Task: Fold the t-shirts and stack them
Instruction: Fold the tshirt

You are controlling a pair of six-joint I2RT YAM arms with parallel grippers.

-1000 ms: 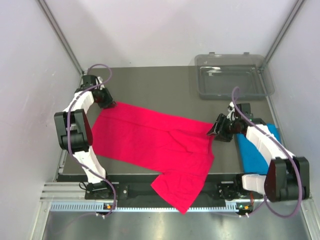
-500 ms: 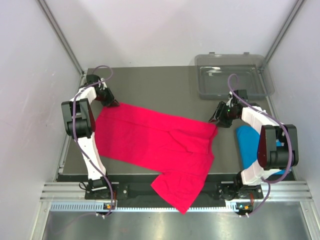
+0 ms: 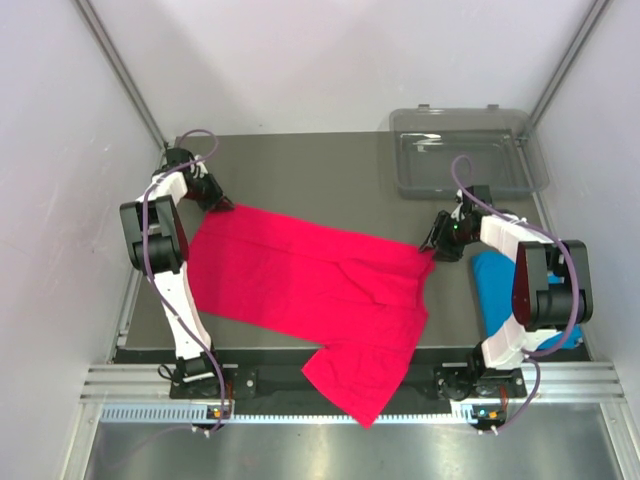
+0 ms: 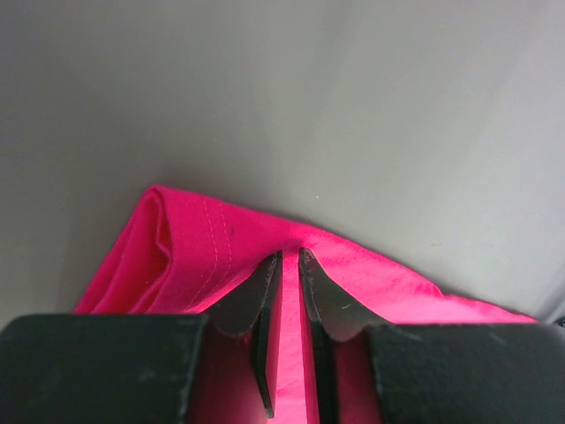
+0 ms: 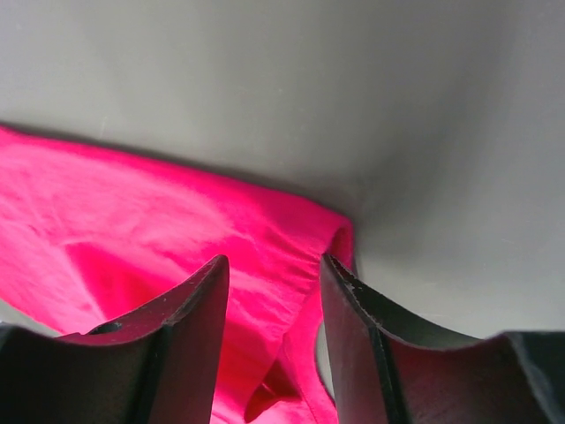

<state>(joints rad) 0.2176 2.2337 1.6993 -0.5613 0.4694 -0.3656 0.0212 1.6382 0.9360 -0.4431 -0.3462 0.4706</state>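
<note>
1. Dark grey table (image 3: 300, 170) under white walls carries the crimson-pink t-shirt (image 3: 300, 270), spread flat with its long axis running from the far left towards the right; one flap hangs over the near edge
2. My left gripper (image 3: 216, 203) sits at the shirt's far-left corner; in its wrist view the fingers (image 4: 265, 296) are almost together, with a thin fold of pink cloth pinched between them
3. My right gripper (image 3: 433, 246) is at the opposite, right-hand corner; its fingers (image 5: 190, 305) stand apart, astride the cloth, with the corner's tip just ahead of them and nothing clamped
4. I judge the coming fold turns on this: the two corners mark the ends of the long axis, each arm is nearest its own end, and the right one has yet to close on its corner
5. Sky blue t-shirt (image 3: 495, 295) lies by the right arm, just beside the pink one; the clear grey tray (image 3: 460, 165) sits far right, apart from both
</note>
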